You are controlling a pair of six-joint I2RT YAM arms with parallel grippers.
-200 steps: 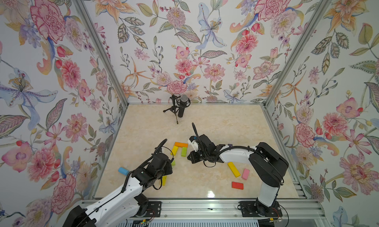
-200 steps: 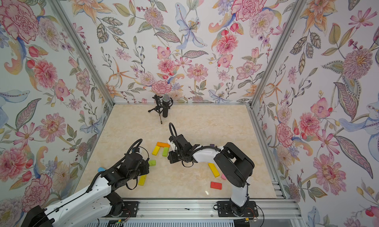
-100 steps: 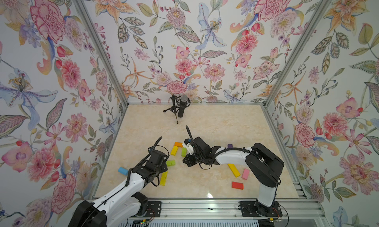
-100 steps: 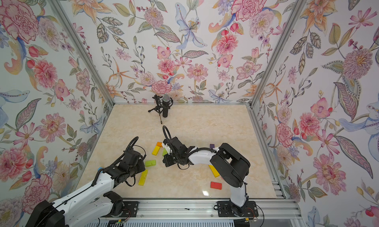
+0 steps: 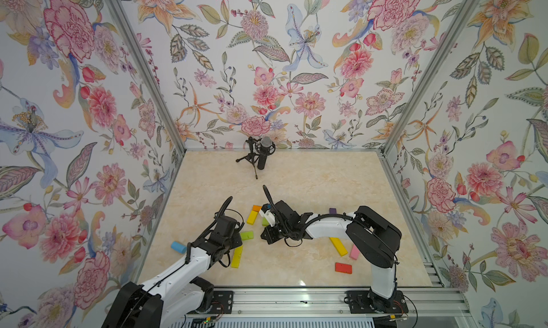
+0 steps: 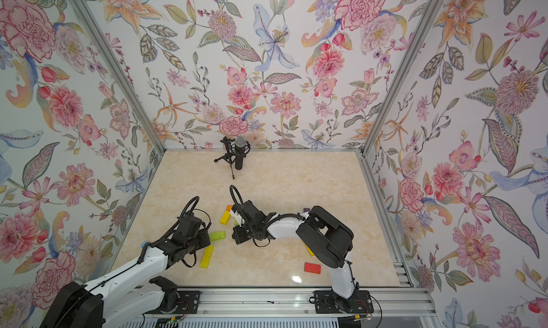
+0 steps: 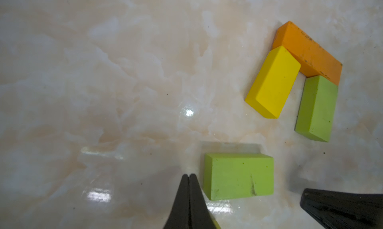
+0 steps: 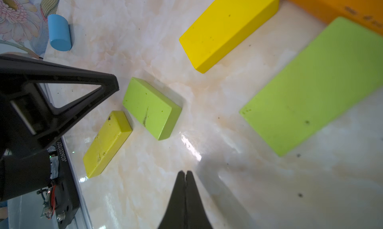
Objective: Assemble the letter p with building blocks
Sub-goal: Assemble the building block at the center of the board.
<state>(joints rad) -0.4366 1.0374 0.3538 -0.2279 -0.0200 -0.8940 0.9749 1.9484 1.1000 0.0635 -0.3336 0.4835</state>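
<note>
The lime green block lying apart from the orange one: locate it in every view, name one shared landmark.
In a top view: the loose lime green block lies beside the left arm.
In a top view: the block, same spot.
Left wrist view: the block, beside the shut left tool.
Right wrist view: the block, by the long yellow block.
Shared landmark: short yellow block touching the orange block.

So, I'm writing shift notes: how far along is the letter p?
Done: an orange block touches the ends of a yellow block and a green block, three sides of the bowl. In hand: nothing; the left gripper and right gripper are shut, the left beside a loose green block. Left: closing the bowl, adding the stem; a long yellow bar lies unplaced.
</note>
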